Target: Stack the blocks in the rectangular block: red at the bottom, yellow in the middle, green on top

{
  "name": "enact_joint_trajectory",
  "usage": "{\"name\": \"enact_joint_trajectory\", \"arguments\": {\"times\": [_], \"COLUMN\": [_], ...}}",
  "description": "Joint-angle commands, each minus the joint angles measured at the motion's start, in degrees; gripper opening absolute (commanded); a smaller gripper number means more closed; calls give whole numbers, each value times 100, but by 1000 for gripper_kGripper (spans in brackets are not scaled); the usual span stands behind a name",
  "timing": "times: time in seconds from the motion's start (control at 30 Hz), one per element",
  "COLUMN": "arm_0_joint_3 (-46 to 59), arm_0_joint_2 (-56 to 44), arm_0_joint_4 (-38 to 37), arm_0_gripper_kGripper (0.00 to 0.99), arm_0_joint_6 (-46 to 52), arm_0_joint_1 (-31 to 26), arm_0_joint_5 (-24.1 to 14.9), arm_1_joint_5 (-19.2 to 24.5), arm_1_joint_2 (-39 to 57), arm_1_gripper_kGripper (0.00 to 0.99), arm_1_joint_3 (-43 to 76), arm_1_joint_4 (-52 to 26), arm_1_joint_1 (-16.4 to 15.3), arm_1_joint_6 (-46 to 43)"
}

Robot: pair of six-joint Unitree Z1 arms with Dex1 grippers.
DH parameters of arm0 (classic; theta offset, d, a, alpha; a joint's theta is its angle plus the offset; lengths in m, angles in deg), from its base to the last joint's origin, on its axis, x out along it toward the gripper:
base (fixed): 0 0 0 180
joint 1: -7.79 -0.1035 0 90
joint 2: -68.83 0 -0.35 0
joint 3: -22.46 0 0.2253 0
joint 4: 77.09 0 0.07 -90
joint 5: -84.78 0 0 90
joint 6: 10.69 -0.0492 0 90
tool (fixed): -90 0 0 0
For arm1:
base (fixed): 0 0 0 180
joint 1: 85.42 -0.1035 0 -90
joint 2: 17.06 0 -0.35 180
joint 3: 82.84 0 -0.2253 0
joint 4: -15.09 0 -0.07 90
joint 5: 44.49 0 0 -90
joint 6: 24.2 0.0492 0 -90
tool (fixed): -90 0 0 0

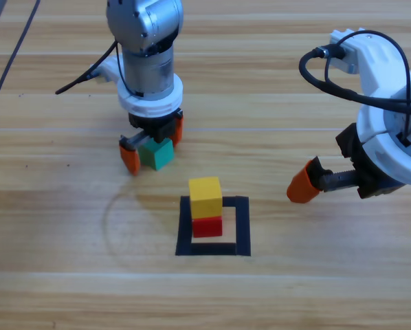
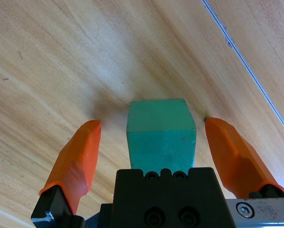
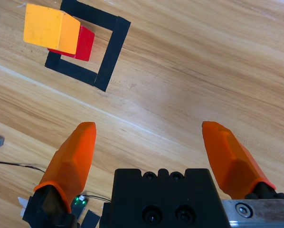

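Now the green cube (image 2: pixel 161 130) sits between the left gripper's (image 1: pixel 152 146) spread jaws — not yet clamped.
Yellow-on-red stack (image 1: pixel 206 207) lies down-right in the tape square (image 1: pixel 241 227); right gripper (image 3: pixel 151 152) open, empty — farther off.

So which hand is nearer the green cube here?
Left. The left hand is open astride the green cube, which sits on the table outside the tape square. The right hand hangs open well off on the square's far side.
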Motion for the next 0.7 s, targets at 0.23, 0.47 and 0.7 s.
{"name": "enact_joint_trajectory", "arguments": {"times": [0.23, 0.47, 0.7], "arm_0_joint_3": [2, -24, -543], "arm_0_joint_2": [163, -109, -144], "arm_0_joint_4": [-26, 80, 80], "arm_0_gripper_kGripper": [607, 104, 18], "arm_0_joint_6": [-195, -1021, -3253], "arm_0_joint_1": [-93, -111, -137], "arm_0_joint_5": [30, 21, 698], "arm_1_joint_5": [-17, -8, -8], "arm_1_joint_2": [351, 386, 421], "arm_1_gripper_kGripper": [980, 980, 980], "arm_1_joint_3": [205, 223, 232], "arm_1_joint_4": [-83, -83, -83], "arm_1_joint_1": [153, 153, 153], "arm_1_joint_6": [-38, -38, -29]}}
